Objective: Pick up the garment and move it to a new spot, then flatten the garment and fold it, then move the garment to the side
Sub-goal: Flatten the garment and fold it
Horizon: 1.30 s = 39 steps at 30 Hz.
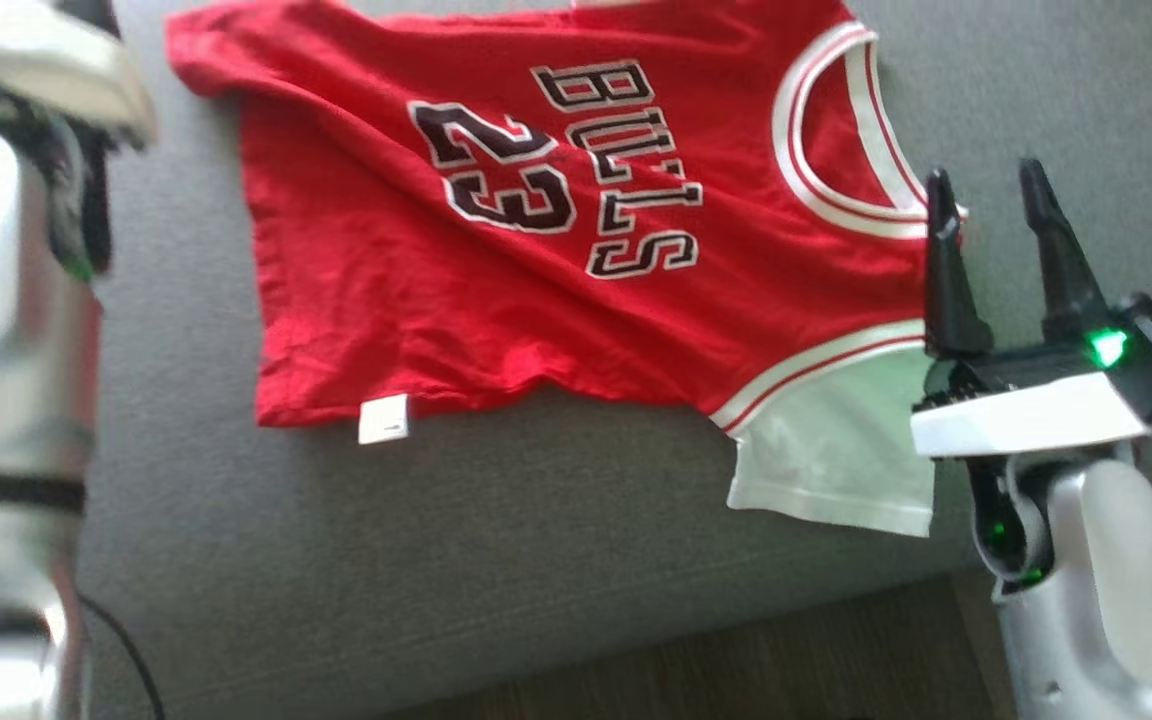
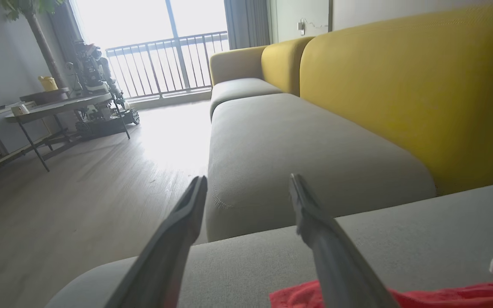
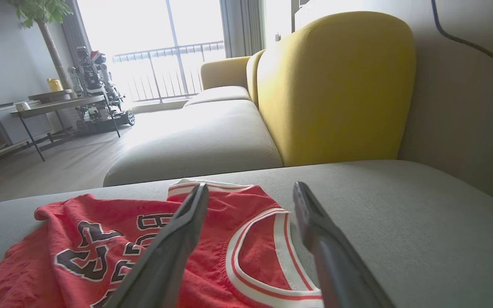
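Red jersey: word "BULLS" on front, black letters with white edge; letters run sideways in head view, top to bottom; number "23" just beside word, same black with white edge, bigger than letters; right wrist view shows same number and start of word, rest hidden; small white tag at hem of jersey, dark mark on it too small to read; no other words readable.

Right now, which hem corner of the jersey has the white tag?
The near corner, by the sofa's front edge: the tag sits at the hem just beside it. The far corner is plain red.
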Available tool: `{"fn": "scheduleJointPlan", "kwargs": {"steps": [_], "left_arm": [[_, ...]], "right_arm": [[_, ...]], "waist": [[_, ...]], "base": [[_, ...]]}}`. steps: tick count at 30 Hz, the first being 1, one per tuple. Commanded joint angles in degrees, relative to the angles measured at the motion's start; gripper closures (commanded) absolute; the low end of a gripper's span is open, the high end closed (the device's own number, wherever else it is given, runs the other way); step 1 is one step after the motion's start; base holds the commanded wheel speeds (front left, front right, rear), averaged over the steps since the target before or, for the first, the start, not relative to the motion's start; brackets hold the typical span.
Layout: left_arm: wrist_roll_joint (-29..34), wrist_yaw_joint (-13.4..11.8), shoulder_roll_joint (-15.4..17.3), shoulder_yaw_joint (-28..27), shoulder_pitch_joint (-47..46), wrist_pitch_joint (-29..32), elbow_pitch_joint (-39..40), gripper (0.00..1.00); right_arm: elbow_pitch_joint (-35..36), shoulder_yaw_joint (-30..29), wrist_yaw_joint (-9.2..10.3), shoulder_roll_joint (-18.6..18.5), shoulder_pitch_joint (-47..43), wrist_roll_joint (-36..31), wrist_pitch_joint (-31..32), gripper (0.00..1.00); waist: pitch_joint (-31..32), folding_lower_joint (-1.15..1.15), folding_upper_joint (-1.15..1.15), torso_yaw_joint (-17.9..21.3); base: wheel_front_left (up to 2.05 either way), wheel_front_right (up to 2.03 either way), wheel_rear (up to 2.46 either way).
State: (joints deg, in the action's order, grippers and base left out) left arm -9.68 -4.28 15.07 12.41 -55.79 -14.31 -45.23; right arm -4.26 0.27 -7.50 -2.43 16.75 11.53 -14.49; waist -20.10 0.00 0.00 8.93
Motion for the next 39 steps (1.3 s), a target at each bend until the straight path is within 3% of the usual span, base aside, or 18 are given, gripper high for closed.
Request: {"fn": "scheduleJointPlan", "kwargs": {"steps": [1,8,15,25,39], "left_arm": [[-0.5,0.0,1.9,-1.8,1.8,-0.7,4.9,0.0],[-1.7,-0.7,-0.8,-3.8,22.6,-0.7,25.6,0.0],[-1.2,-2.7,-5.8,-5.3,38.8,-0.7,38.3,0.0],[0.3,-1.3,-11.0,-6.8,52.0,-0.7,45.2,0.0],[0.8,0.6,-12.2,-5.3,55.7,-0.7,41.8,0.0]], "right_arm": [[1.4,0.3,0.01,-0.4,-1.1,-0.6,-0.5,0.0],[0.3,-1.9,0.01,-0.4,-4.4,-1.7,-0.5,0.0],[0.1,-2.2,0.01,-0.4,-7.7,-2.0,-0.5,0.0],[0.4,-3.3,0.01,-0.4,-11.9,-2.3,-0.5,0.0],[-0.5,-1.6,0.01,-0.4,-12.9,-2.1,-0.5,0.0]], "waist": [[3.5,0.0,0.0,-2.8],[9.2,0.0,0.0,-6.5],[12.6,0.0,0.0,-8.7],[15.3,0.0,0.0,-10.5],[15.8,0.0,0.0,-10.3]], "base": [[0.0,0.0,0.0],[0.0,0.0,0.0],[0.0,0.0,0.0],[0.0,0.0,0.0],[0.0,0.0,0.0]]}}
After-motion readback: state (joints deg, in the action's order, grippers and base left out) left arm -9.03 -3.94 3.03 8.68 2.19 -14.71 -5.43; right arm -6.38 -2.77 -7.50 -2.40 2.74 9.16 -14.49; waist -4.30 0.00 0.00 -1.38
